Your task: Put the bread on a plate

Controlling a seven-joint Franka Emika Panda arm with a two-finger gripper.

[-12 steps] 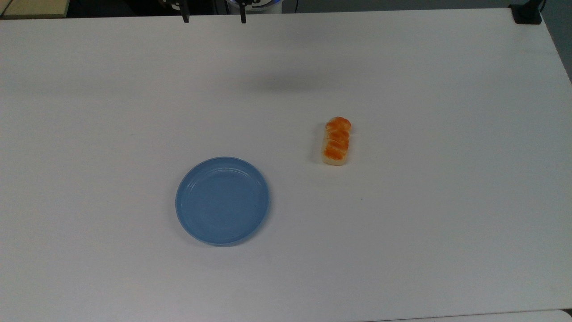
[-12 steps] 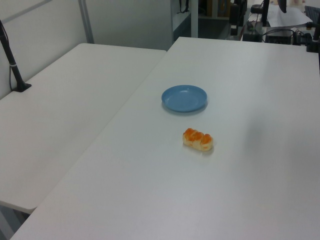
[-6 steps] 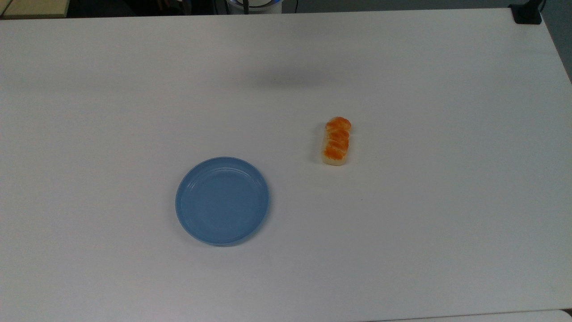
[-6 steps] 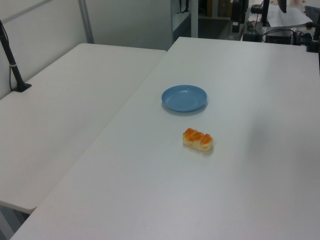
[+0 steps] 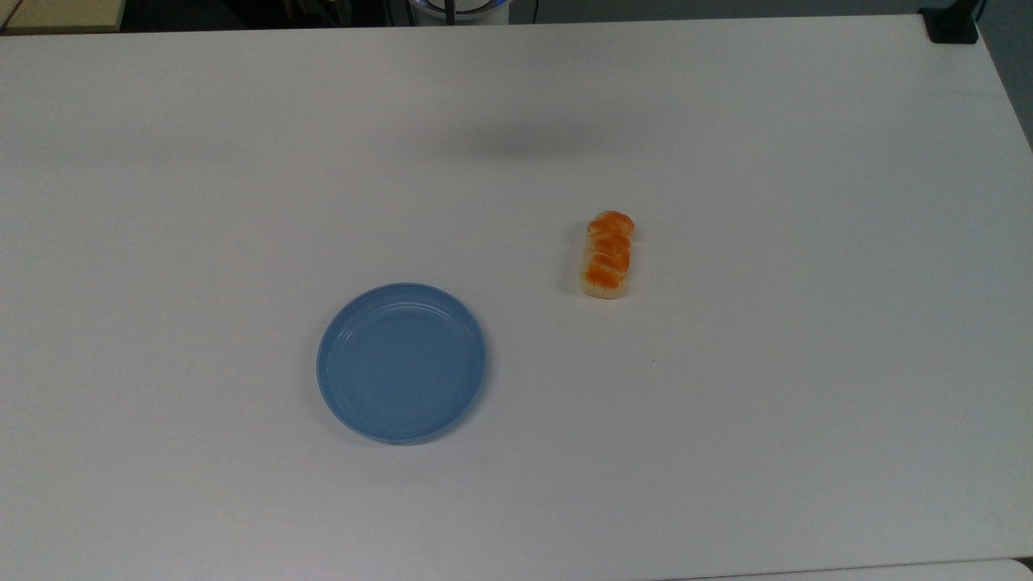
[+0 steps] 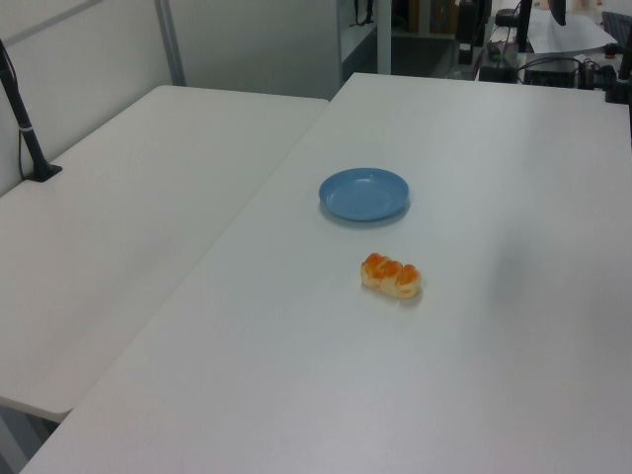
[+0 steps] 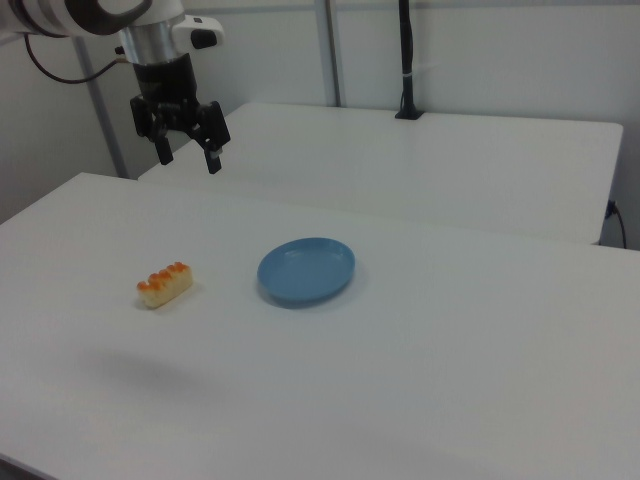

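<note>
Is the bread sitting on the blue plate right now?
No, the bread lies on the bare table, apart from the plate.

Bread point(image 5: 608, 255): small oblong braided loaf, glossy orange-brown segmented top, pale cream sides. Lies flat on the white surface, right of centre in the top view, long axis running up-down the frame. Plate point(image 5: 402, 362): round, shallow, light blue, raised rim, faint concentric rings; sits flat and bare, lower left of the bread in the top view, well apart from it.
</note>
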